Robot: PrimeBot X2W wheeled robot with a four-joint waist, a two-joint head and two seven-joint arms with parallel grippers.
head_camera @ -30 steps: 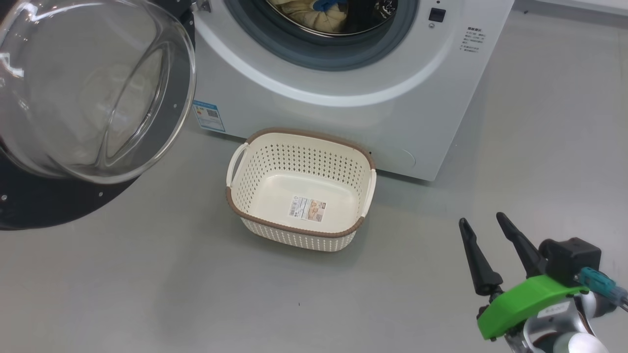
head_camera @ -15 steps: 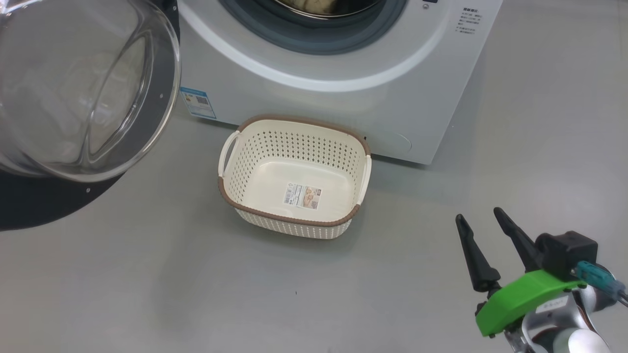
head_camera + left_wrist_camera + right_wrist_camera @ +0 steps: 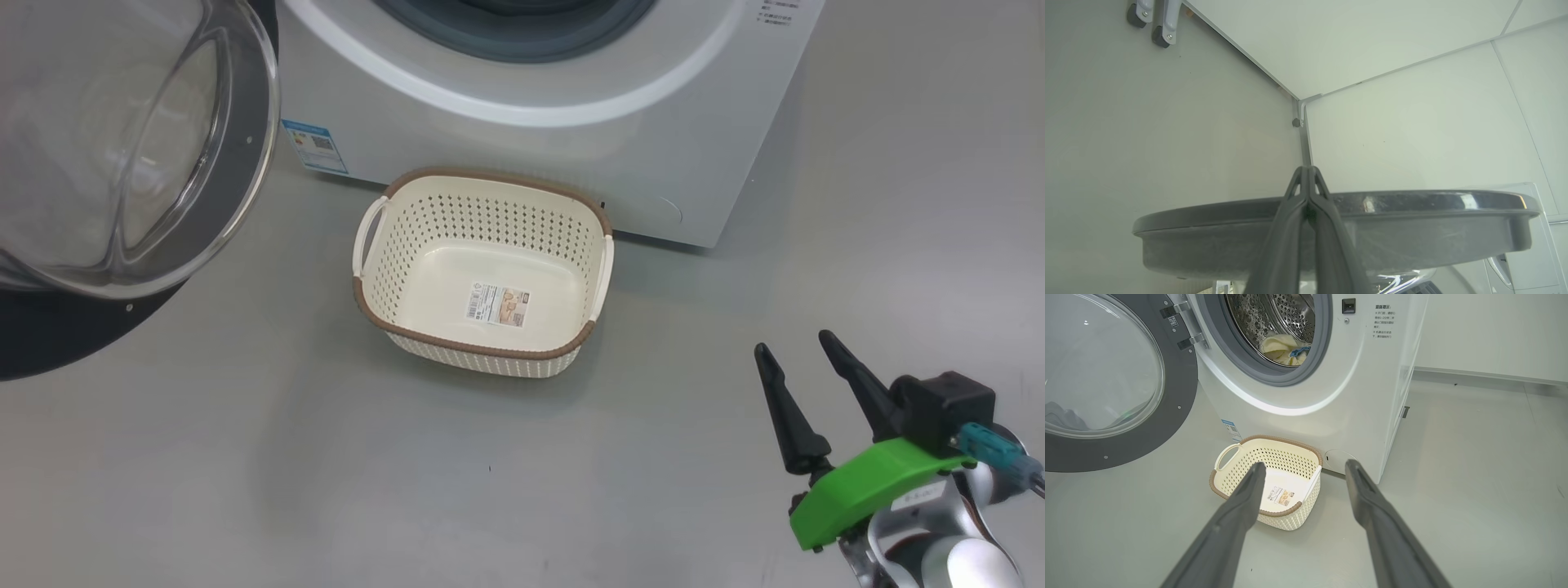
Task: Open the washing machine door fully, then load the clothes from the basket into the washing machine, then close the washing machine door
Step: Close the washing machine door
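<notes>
Perforated cream basket; glossy black-rimmed door. Right wrist view adds clothes in steel drum; right gripper spread, empty; left gripper pinched together, empty.

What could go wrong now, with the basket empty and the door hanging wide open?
The clothes lie near the front of the drum, so a fold might get pinched when the washing machine door swings shut. The shut left tool reaches just past the door's glossy rim; pushing from there, it might slip off.
</notes>
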